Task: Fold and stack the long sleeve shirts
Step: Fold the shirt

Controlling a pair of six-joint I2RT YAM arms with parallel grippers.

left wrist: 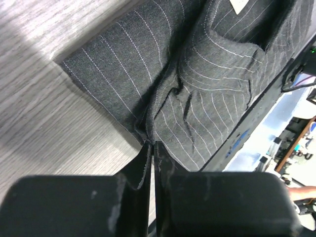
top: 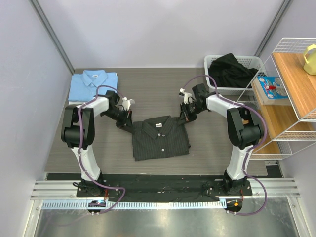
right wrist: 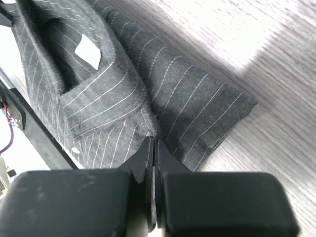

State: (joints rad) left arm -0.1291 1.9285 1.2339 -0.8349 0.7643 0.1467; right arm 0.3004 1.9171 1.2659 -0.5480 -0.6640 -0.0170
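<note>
A folded black-charcoal pinstriped shirt lies at the table's middle, collar toward the far side. My left gripper is shut on its far left corner; the left wrist view shows the jaws pinching the pinstriped shirt at a fold. My right gripper is shut on its far right corner; the right wrist view shows the jaws pinching the shirt beside the collar. A folded light blue shirt lies at the far left of the table.
A white basket holding dark clothing stands at the far right. A wire shelf unit with wooden shelves stands to the right. A black mat runs along the near edge by the arm bases.
</note>
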